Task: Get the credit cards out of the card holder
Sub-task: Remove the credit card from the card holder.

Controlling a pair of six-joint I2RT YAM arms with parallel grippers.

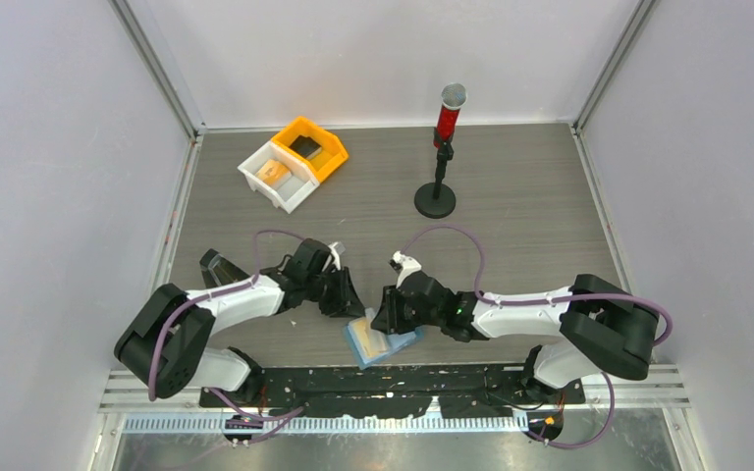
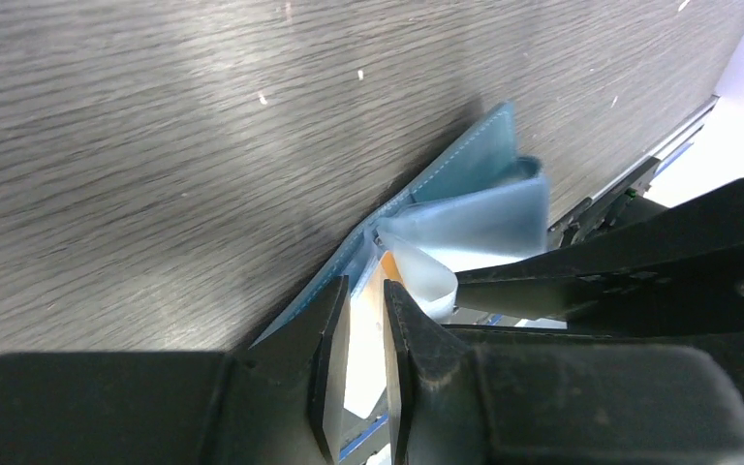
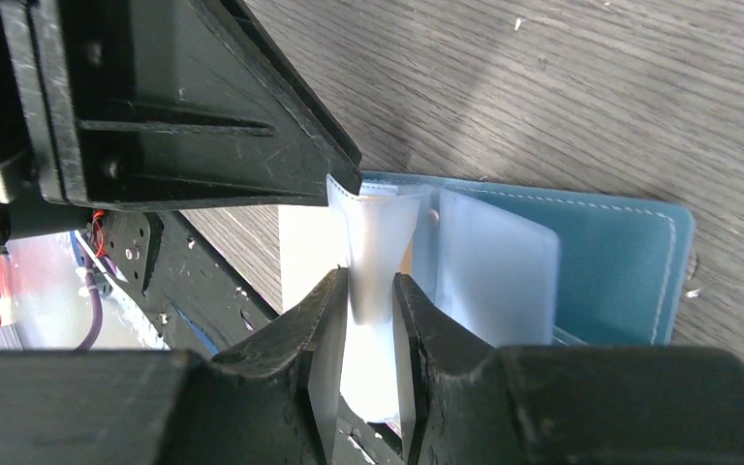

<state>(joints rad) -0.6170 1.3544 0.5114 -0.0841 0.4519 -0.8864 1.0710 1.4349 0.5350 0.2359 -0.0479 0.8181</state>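
Card holder [image 1: 398,343] lies open, long axis slanted.

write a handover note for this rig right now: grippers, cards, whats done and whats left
Left gripper: jaws narrow at the mouth of the card holder, by the edge of an orange card; grip unclear.
Right gripper: shut on the clear sleeve.
Done: a dark card lies in the orange bin, a tan card in the white bin.
To do: pull the orange card out of the holder.

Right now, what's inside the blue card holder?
Mostly clear plastic sleeves, fanned open, with an orange card edge showing between them. The sleeves cover the rest of that card.
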